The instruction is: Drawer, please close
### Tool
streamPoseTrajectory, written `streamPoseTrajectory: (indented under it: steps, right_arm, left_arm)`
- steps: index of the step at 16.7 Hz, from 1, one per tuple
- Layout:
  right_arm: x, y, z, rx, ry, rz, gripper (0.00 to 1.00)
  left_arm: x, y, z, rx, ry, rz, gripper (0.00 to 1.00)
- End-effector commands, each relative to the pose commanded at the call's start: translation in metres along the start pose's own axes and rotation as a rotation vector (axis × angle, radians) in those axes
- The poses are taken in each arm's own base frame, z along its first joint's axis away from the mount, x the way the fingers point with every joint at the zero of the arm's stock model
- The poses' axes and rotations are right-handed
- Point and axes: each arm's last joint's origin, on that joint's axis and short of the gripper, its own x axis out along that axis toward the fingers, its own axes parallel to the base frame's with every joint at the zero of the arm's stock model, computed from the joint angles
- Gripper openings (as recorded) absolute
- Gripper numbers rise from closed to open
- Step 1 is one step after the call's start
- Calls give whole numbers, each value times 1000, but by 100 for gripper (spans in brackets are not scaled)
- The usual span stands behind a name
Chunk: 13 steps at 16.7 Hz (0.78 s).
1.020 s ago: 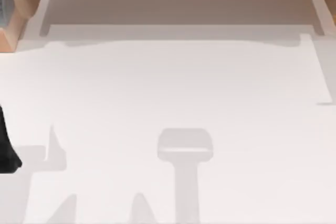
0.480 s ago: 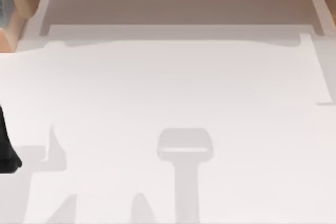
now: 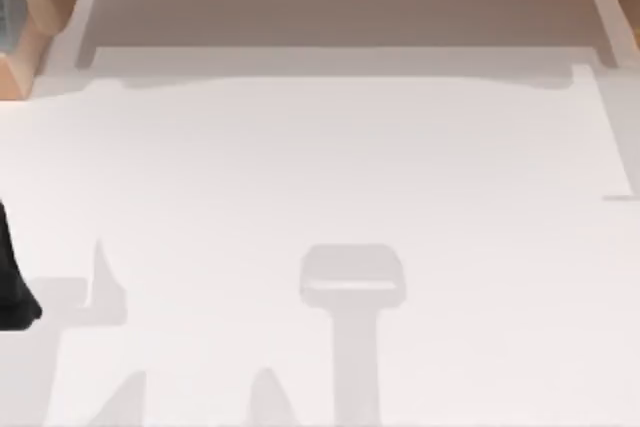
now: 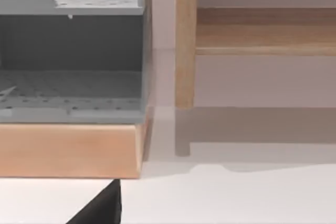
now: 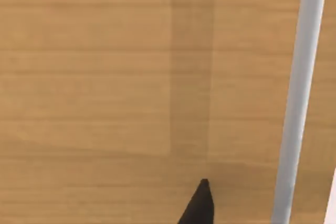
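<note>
I see a grey perforated shelf unit on a wooden base, beside a wooden post (image 4: pixel 186 40) on the white bench (image 4: pixel 236 198).

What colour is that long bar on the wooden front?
Pale silvery grey bar, clearest in the right wrist view.

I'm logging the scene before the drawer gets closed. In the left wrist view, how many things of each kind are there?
Grey perforated shelves: 2
Wooden base: 1
Wooden post: 1
Wooden crossbar: 1
White table: 1
Left pincer: 1
Total: 7
</note>
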Motion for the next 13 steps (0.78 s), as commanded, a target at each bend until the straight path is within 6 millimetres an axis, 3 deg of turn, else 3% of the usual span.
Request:
streamPoseTrajectory:
  steps: [4,13]
  right_arm:
    - [0,0,0,0,0,0,2]
    - [-1,1,0,5,3,4,0]
  left_arm:
    - [0,0,0,0,0,0,100]
    - [0,0,0,0,0,0,100]
